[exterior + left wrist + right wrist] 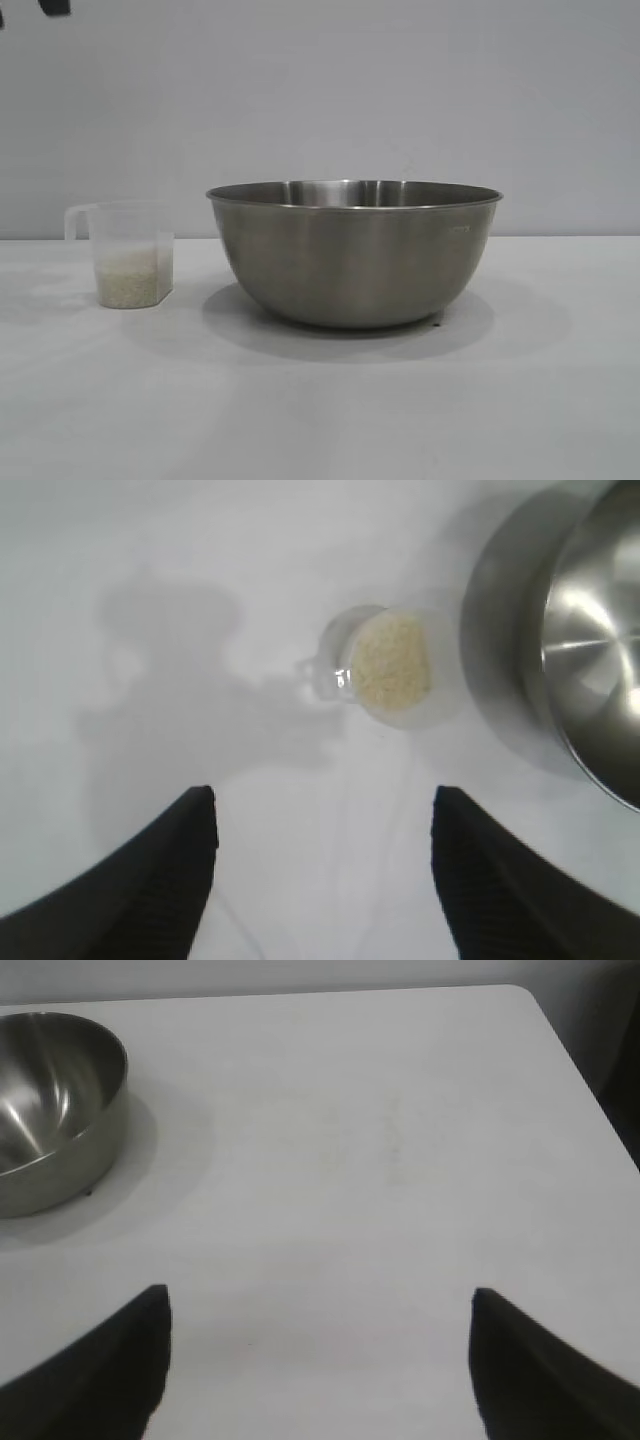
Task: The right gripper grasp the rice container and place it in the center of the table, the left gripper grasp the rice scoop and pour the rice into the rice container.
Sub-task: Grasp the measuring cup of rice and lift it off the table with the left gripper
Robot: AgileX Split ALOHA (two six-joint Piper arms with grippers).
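The rice container (354,255), a big steel bowl, stands near the middle of the white table (320,410). It also shows in the left wrist view (590,630) and in the right wrist view (50,1100). The rice scoop (128,255), a frosted cup holding rice (128,278), stands upright left of the bowl; the left wrist view shows the scoop (385,665) from above. My left gripper (323,800) is open and empty, high above the table short of the scoop. My right gripper (320,1300) is open and empty over bare table, away from the bowl.
The right wrist view shows the table's far edge and rounded corner (520,995). A dark bit of arm (55,6) shows at the exterior view's top left. A plain grey wall stands behind the table.
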